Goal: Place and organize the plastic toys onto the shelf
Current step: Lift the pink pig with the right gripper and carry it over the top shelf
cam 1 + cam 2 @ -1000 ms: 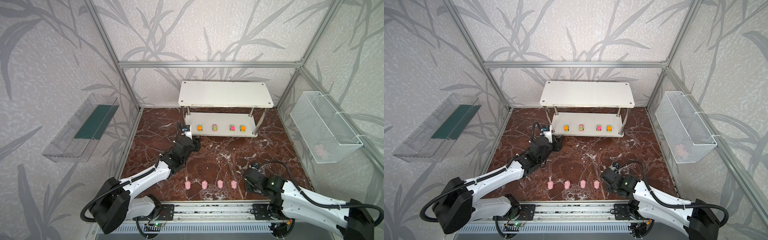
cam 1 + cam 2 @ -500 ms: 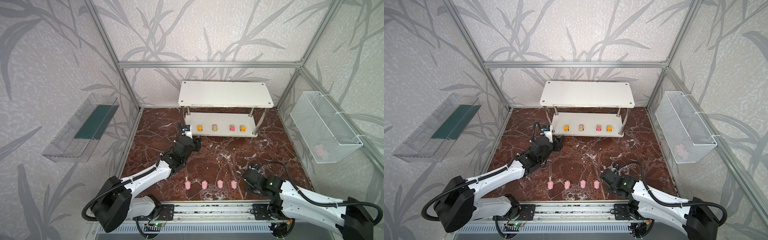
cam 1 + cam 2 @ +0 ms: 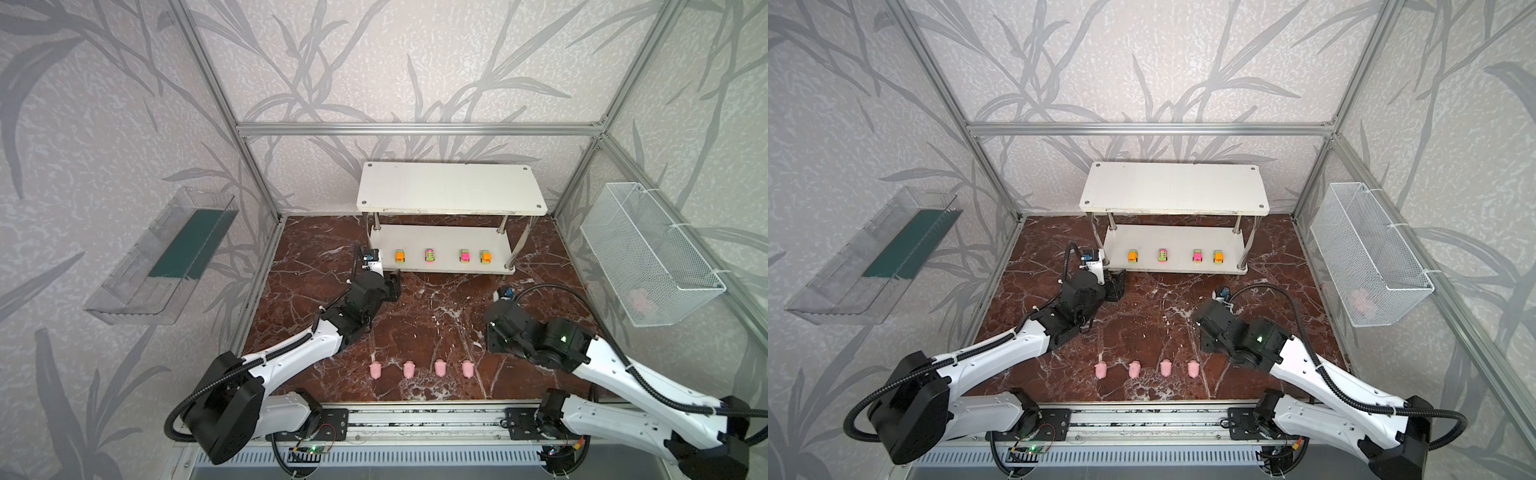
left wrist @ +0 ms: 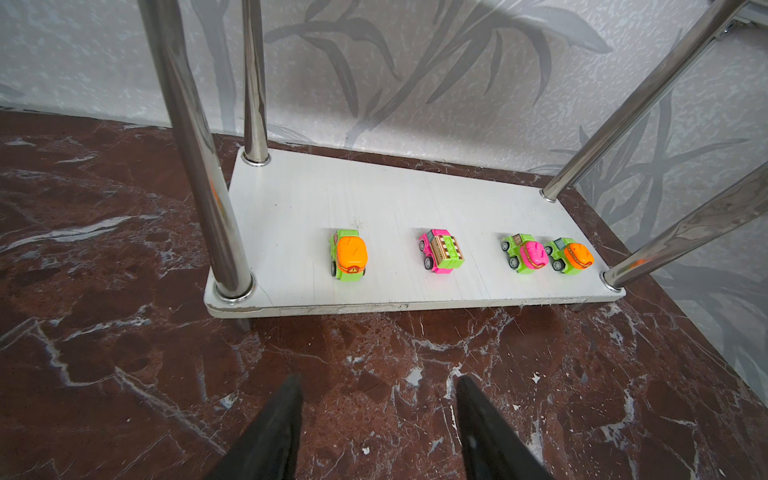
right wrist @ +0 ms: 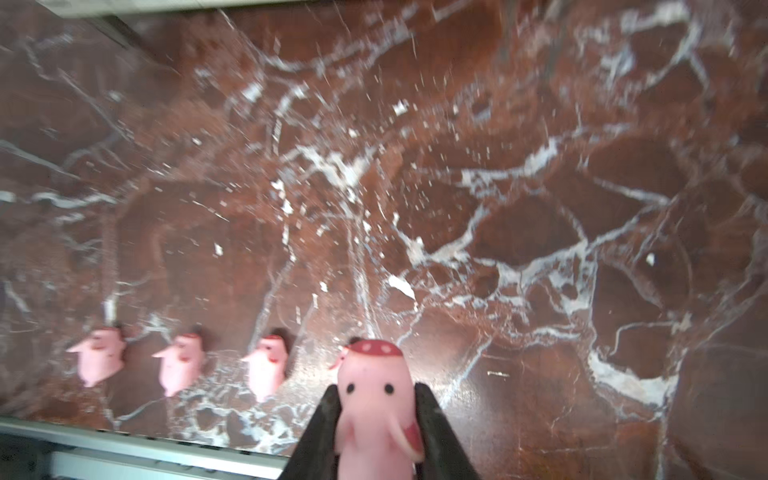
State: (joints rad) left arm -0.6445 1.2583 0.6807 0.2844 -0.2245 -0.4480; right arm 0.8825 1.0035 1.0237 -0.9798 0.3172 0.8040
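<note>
The white shelf (image 3: 451,187) stands at the back. Its lower tier (image 4: 291,216) holds several toy cars: green with an orange top (image 4: 349,255), pink (image 4: 441,251), green with a pink top (image 4: 524,253), green and orange (image 4: 571,255). My left gripper (image 4: 378,379) hovers open and empty over the floor just before that tier. Several pink pigs (image 3: 409,369) stand in a row near the front rail. My right gripper (image 5: 376,390) is shut on one more pig (image 5: 374,415) at the row's right end. The right wrist body (image 3: 500,332) hides that pig in both top views.
A chrome post (image 4: 199,166) stands close to the left gripper. A clear tray (image 3: 162,257) hangs on the left wall. A wire mesh basket (image 3: 648,257) on the right wall holds something pink (image 3: 642,299). The arm rail (image 3: 415,419) runs just in front of the pigs.
The right gripper has closed on the pig, and its wrist has shifted a little toward the back in the top views. The left arm and the row of pigs have not moved.
</note>
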